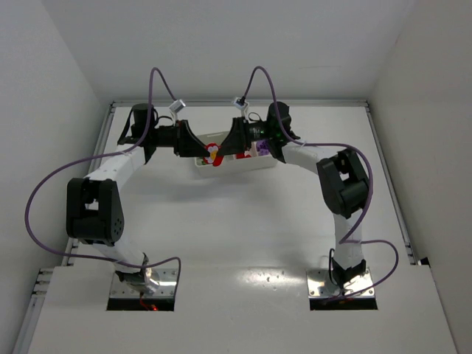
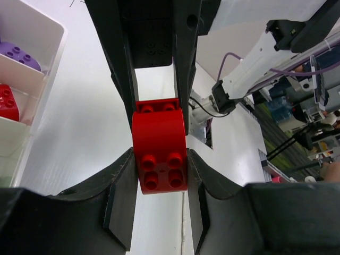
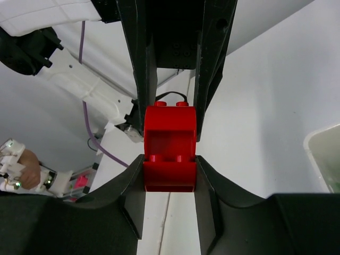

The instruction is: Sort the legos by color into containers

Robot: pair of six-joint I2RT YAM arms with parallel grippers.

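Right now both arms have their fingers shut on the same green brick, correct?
Not quite: there are two bricks, and they are red, not green. The left wrist view shows one red brick clamped by the left arm's fingers, and the right wrist view shows the right arm's fingers shut on another red brick, joined to it.

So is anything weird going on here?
One thing: the left hand and the right hand are each gripping one of two red legos that are stuck together, near the tray. Nothing looks spilled or broken.
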